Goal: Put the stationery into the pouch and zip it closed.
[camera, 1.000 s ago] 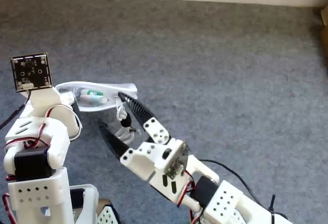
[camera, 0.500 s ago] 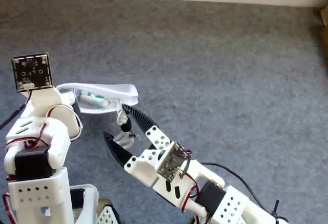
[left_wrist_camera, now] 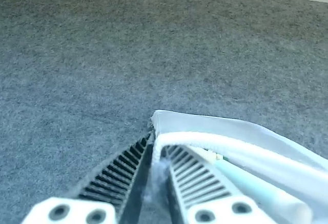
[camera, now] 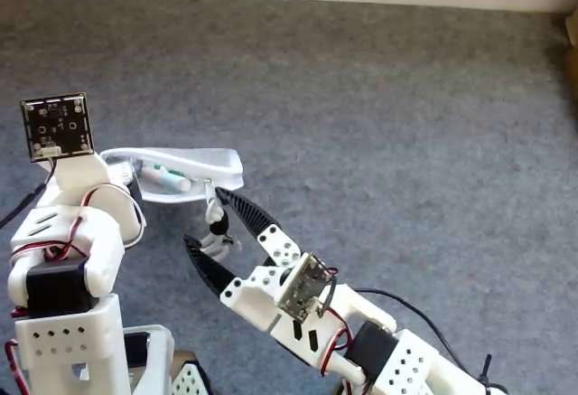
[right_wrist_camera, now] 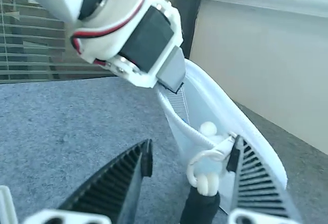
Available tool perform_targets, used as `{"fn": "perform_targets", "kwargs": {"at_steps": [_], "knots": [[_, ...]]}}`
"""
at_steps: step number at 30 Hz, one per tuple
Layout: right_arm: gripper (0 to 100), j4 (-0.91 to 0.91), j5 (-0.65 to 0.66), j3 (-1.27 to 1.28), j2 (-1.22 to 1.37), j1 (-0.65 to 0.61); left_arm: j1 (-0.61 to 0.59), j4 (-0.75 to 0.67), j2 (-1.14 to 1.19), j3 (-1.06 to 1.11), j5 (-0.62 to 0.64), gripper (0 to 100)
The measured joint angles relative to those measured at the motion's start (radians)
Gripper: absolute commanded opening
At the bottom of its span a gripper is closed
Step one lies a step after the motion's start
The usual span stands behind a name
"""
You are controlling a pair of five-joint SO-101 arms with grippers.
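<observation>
High view: likely zipping step, pen (camera: 168,176) lying inside pouch (camera: 219,162).
Left gripper (left_wrist_camera: 155,143): clamping pouch end.
Right gripper (camera: 202,218): gaping around pull (right_wrist_camera: 206,177); needs pinching next.

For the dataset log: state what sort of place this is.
Probably an indoor room by a window, set up as a robot workspace: a grey carpet-like surface, slatted blinds and a pale wall.

I have the pouch (camera: 203,162) left of centre in the high view, a pen (camera: 167,176) inside it. The left gripper (left_wrist_camera: 154,141) pinches its left end. Just below its right end, the zip pull (camera: 217,223) lies between the right gripper's (camera: 204,217) spread jaws.
</observation>
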Motion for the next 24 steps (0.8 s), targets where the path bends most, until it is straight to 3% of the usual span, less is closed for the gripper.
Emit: {"fn": "perform_targets", "kwargs": {"at_steps": [5, 14, 18, 24], "knots": [[23.5, 0.034, -0.003, 0.014, -0.11, 0.075, -0.006, 0.0, 0.0, 0.0, -0.006, 1], [23.5, 0.344, -0.003, 0.015, -0.43, 0.046, -0.006, -0.017, 0.0, 0.006, -0.006, 1], [23.5, 0.307, -0.003, 0.055, -0.388, 0.043, -0.006, -0.029, 0.0, 0.014, -0.006, 1], [23.5, 0.08, -0.003, 0.167, -0.288, 0.041, -0.006, -0.038, 0.0, 0.023, -0.006, 1]]}}
